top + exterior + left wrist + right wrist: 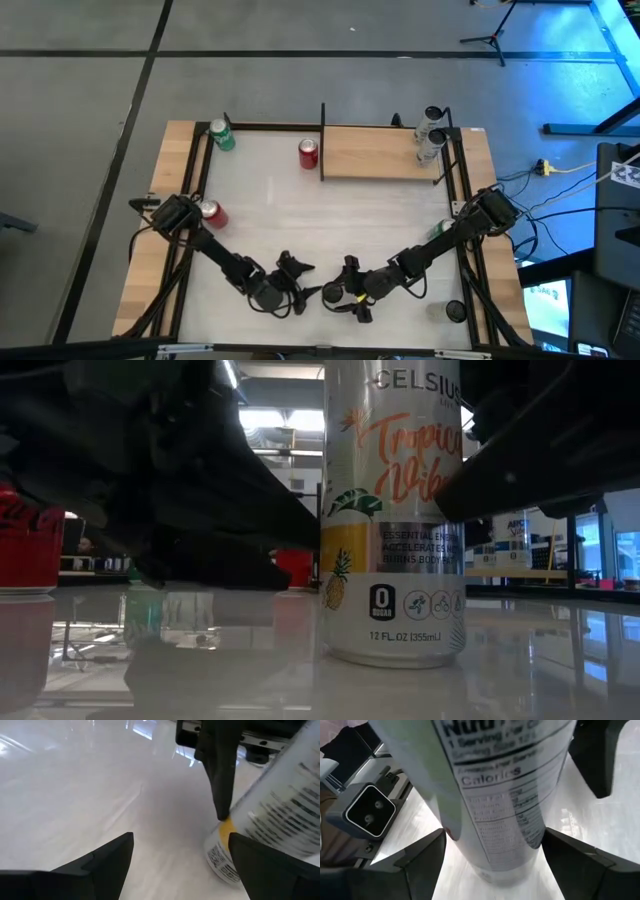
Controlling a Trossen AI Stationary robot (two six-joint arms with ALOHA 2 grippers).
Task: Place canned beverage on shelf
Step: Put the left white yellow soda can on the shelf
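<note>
A white and yellow beverage can (pixel 395 510) stands upright on its base on the white tabletop near the front edge; it also shows in the high view (pixel 333 296). My right gripper (pixel 495 855) is open, with one finger on each side of the can's lower body. My left gripper (pixel 180 865) is open and empty just to the can's left, and the can (pixel 270 815) shows beside it. The pale wooden shelf (pixel 375 152) lies at the far side of the table, with two pale cans (pixel 430 135) at its right end. My right gripper's fingers (pixel 420 860) stand level and close beside the can's lower body (pixel 510 835), one on each side. I cannot tell whether they touch it. The can stands upright on the table.
A green can (pixel 222 136) stands at the far left corner. A red can (pixel 308 152) stands just left of the shelf, and another red can (pixel 212 212) by my left arm's base. Black frame rails run along the table's sides. A pale can with a dark top stands at the near right.
</note>
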